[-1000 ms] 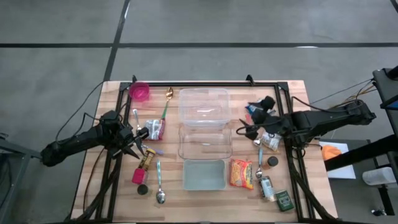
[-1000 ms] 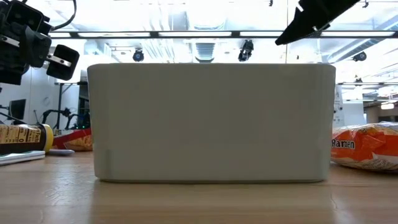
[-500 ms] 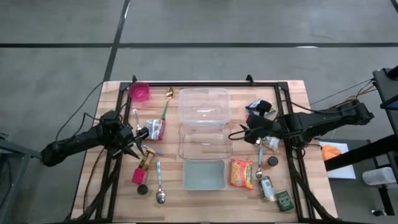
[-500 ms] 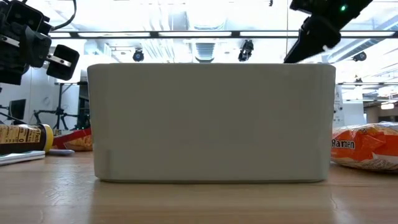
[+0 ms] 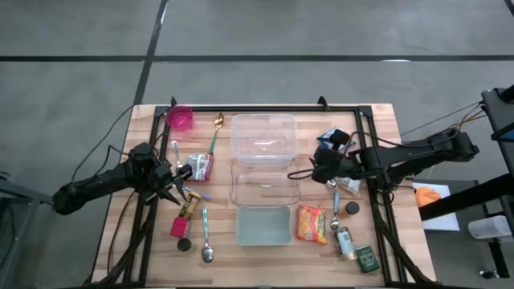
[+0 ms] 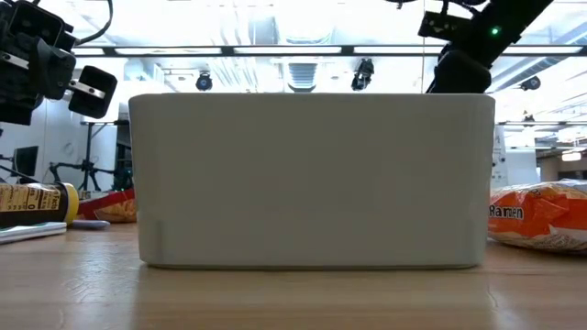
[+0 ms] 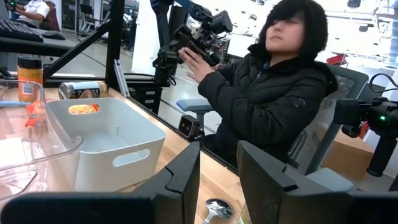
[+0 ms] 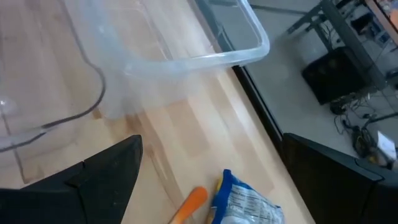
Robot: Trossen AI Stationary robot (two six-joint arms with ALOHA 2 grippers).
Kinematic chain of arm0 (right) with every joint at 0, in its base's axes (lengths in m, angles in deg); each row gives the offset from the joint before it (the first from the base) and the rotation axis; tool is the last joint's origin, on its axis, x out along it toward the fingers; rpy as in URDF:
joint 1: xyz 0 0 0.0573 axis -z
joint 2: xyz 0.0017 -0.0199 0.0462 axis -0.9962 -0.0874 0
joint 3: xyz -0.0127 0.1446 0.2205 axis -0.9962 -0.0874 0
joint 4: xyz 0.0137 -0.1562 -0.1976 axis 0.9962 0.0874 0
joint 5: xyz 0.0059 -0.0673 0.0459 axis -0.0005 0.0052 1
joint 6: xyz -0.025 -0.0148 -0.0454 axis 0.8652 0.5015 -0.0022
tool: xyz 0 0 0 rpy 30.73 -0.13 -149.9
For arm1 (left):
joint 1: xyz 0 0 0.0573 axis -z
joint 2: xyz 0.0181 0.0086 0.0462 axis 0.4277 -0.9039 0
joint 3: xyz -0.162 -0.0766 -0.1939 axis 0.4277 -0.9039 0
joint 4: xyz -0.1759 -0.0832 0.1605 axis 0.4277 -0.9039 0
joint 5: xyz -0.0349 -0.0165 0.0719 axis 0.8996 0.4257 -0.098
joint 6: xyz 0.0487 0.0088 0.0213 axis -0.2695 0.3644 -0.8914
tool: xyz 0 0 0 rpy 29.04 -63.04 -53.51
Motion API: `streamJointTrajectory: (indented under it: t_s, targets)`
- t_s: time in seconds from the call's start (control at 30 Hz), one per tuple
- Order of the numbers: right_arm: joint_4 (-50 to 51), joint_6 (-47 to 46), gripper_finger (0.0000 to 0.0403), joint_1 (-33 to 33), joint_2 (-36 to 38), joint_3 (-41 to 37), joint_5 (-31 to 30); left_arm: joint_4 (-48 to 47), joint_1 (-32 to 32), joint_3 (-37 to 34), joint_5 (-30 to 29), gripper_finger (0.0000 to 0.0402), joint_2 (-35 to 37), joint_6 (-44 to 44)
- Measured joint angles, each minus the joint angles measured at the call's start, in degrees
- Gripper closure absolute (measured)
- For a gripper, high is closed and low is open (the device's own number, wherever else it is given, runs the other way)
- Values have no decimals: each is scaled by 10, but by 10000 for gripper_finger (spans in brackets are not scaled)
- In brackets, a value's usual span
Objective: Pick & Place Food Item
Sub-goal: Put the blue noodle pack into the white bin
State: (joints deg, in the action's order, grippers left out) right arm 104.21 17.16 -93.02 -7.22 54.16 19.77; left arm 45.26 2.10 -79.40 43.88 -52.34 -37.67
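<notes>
You have two clear tubs [image 5: 263, 136] [image 5: 264, 185] and one white bin [image 5: 263, 225] down the counter's [image 5: 148, 249] middle. Four spoons [image 5: 207, 237] [image 5: 214, 136] [image 5: 335, 210] (one green-handled, at 11 o'clock), one pink cup [image 5: 181, 119], one ramen packet [image 5: 312, 224], one person [image 7: 273, 106] beyond.

— What sits in the middle of the wooden worktop [image 5: 265, 254]?
— Two clear plastic tubs [image 5: 263, 136], then a grey rectangular bin [image 5: 263, 225] nearest.
— And on the left?
— A pink cup [image 5: 181, 119] at the far corner, and a metal spoon [image 5: 206, 245] near the front edge.
</notes>
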Motion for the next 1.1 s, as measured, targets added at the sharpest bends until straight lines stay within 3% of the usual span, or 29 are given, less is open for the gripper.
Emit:
streamJointTrajectory:
  t_s: [0.1,0.27,0.43,0.8,0.9,1.1]
  targets:
    - [4,-27,22,14,1,0,13,0,0,0,0,291,0,0]
    - [39,-37,22,57,4,0,97,0,0,0,0,291,0,0]
    - [62,-23,22,126,4,0,119,0,0,0,0,291,0,0]
    - [48,138,22,341,-25,32,257,0,0,0,0,291,0,0]
    - [38,180,22,373,-57,38,286,0,0,0,0,291,0,0]
    - [41,231,22,397,-147,65,287,0,0,0,0,291,0,0]
